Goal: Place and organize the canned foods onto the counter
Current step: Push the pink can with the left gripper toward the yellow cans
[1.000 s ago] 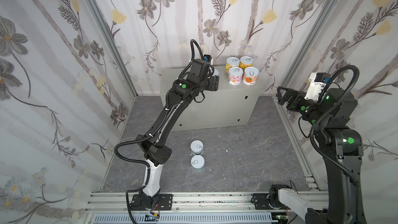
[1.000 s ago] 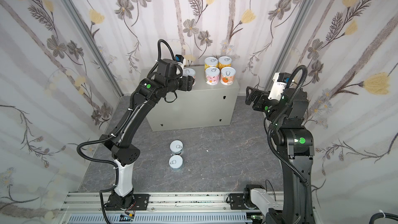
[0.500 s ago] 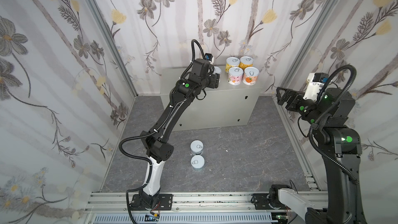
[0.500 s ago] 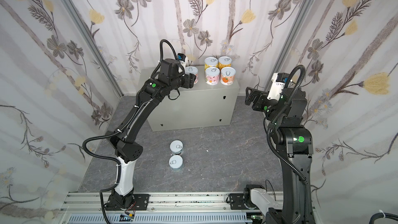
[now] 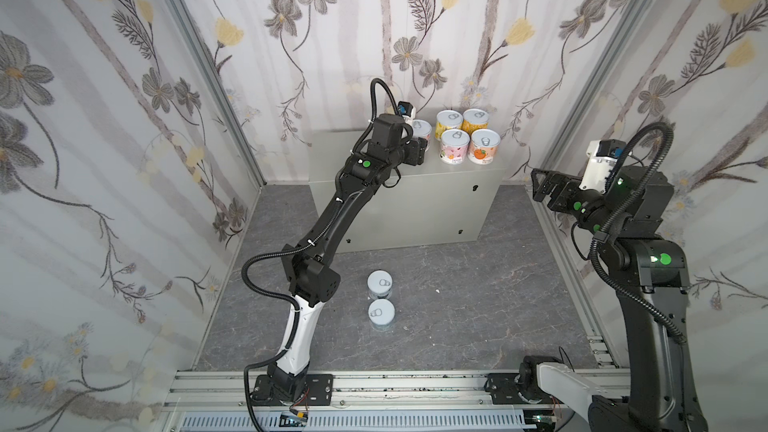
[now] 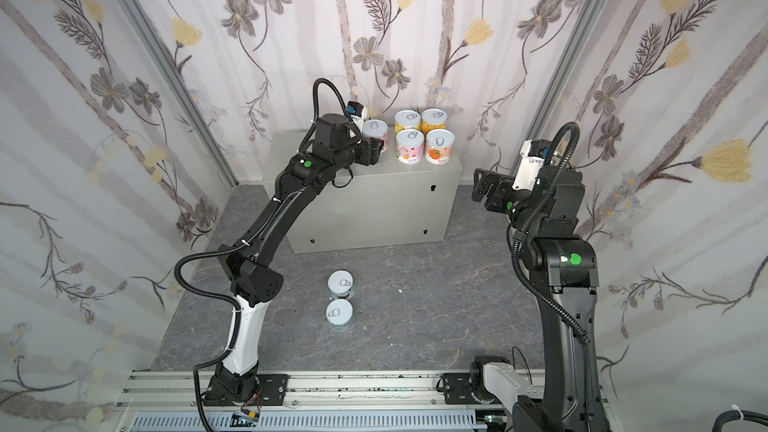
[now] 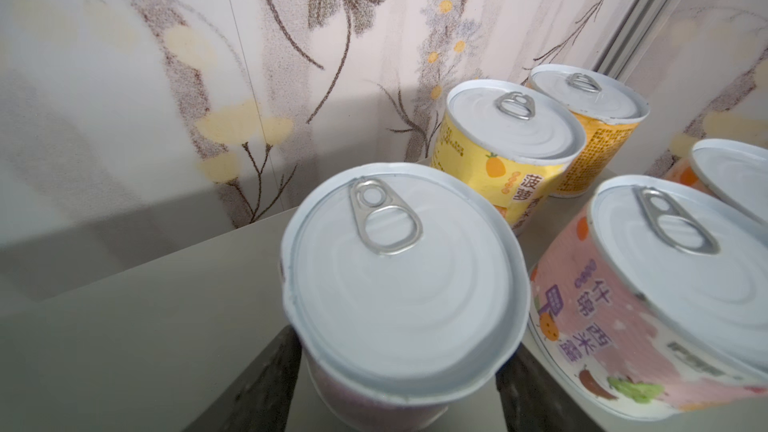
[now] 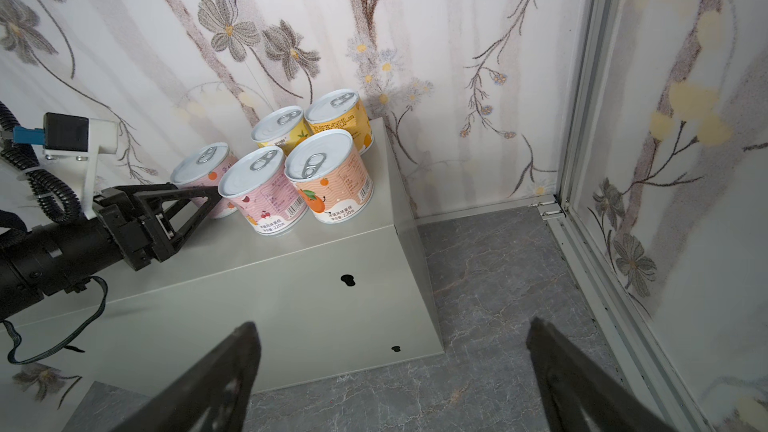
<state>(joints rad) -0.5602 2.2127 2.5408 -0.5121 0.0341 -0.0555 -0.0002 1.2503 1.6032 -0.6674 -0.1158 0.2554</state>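
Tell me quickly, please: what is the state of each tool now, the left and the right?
Left tool: closed on the pink-label can.
Right tool: open, holding nothing.

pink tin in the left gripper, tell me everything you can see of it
Short pink-labelled metal tin with an orange fruit print and a pale silvery pull-tab lid, unopened and upright. The left gripper clamps its sides. It is on or just above the back of the grey-beige metal counter, beside four other tins.
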